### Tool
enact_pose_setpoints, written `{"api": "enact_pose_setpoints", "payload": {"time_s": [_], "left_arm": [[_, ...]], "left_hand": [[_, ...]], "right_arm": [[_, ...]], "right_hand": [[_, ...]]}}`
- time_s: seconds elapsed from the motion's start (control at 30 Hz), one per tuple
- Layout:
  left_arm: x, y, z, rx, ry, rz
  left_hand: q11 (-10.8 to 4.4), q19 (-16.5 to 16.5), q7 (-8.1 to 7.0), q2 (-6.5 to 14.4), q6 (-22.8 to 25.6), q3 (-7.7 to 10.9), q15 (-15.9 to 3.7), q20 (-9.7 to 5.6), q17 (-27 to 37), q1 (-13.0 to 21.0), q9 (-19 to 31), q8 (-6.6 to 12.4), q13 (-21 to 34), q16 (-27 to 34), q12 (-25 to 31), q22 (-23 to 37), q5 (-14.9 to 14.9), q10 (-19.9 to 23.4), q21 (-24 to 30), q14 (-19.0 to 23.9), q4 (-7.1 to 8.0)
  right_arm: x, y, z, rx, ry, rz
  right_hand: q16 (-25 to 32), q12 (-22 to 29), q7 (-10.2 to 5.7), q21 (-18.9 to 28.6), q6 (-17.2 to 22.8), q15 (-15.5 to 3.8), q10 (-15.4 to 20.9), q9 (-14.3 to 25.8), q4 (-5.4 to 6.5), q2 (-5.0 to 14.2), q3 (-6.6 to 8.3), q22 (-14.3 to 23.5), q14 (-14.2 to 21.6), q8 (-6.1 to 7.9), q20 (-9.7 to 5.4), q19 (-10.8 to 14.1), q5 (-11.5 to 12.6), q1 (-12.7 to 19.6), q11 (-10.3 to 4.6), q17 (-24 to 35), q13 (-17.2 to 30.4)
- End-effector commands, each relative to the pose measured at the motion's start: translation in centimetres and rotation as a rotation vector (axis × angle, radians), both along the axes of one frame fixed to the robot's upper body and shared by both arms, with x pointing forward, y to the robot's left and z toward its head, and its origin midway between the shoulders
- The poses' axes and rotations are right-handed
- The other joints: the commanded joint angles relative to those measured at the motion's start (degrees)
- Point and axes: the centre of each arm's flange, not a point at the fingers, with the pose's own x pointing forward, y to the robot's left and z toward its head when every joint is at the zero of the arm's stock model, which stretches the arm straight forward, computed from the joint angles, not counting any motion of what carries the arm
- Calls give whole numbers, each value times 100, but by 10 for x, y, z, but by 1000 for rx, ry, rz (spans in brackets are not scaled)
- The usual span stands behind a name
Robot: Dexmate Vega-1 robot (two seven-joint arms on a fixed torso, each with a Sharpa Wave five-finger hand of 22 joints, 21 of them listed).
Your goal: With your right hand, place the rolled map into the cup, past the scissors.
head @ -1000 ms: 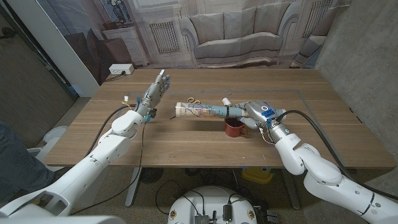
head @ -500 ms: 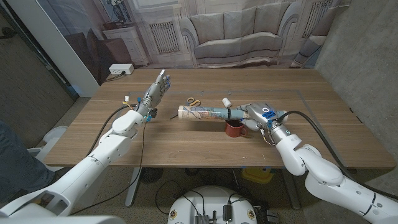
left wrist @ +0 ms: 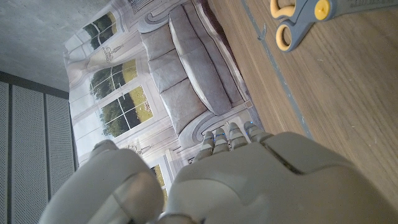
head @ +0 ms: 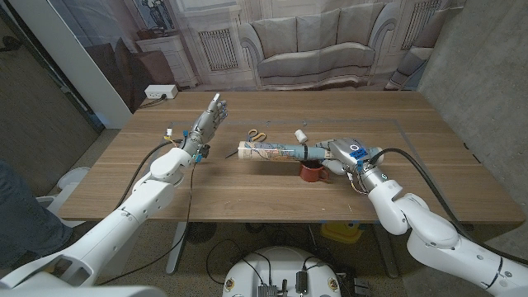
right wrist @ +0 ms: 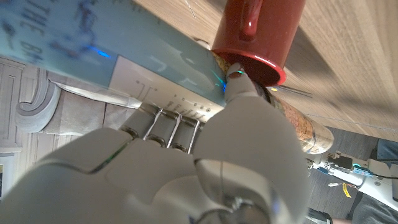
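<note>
The rolled map point(head: 272, 152), a pale blue tube with print on it, hangs nearly level over the table. My right hand point(head: 340, 153) grips its right end. Its free end points to the left, close to the scissors point(head: 257, 135) with yellow handles, which lie on the table just beyond it. The red cup point(head: 312, 172) stands upright under the map, beside my right hand. In the right wrist view the map point(right wrist: 118, 43) crosses just over the cup point(right wrist: 260, 34), with my right hand point(right wrist: 186, 168) wrapped around it. My left hand point(head: 206, 125) is raised at the left, fingers stretched out and holding nothing.
A small white object point(head: 301, 134) lies beyond the map, right of the scissors. The scissors' handles point(left wrist: 297, 15) show in the left wrist view past my left hand point(left wrist: 224, 180). A backdrop printed with a sofa hangs behind the table point(head: 412, 124).
My right hand has drawn the map a little to the right, so its free end sits slightly farther from my left hand. The left hand and the cup have stayed put.
</note>
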Motion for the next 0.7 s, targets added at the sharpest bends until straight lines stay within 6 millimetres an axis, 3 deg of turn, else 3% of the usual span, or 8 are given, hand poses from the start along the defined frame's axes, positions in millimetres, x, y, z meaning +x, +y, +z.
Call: {"api": "enact_pose_setpoints", "payload": {"time_s": [0.03,0.7], "left_arm": [[-2,-2,-2,-5,-3,-5],[-1,0,-6,-11,-4,-13]], "left_hand": [[-12,-17,9,8,3,-41,-14,31,23,33,32,12,18,15,23,20,-7,-35,48,-26,17],[-8,-19,4,20,8,-67,-16,33,23,43,32,14,19,15,20,20,-6,-42,48,-26,17]], "right_arm": [[-5,2,-2,-10,2,-1],[-8,9,-1,-29,10,-13]], "right_hand": [[-27,-17,-1,-3,-59,-704,-36,22,-15,-44,7,3,-40,26,-768,-47,34,-40,-5,15,6],[-63,-62,42,-78,-385,-595,-376,10,59,-257,-156,-21,-345,-15,-682,-227,66,-328,80,11,14]]}}
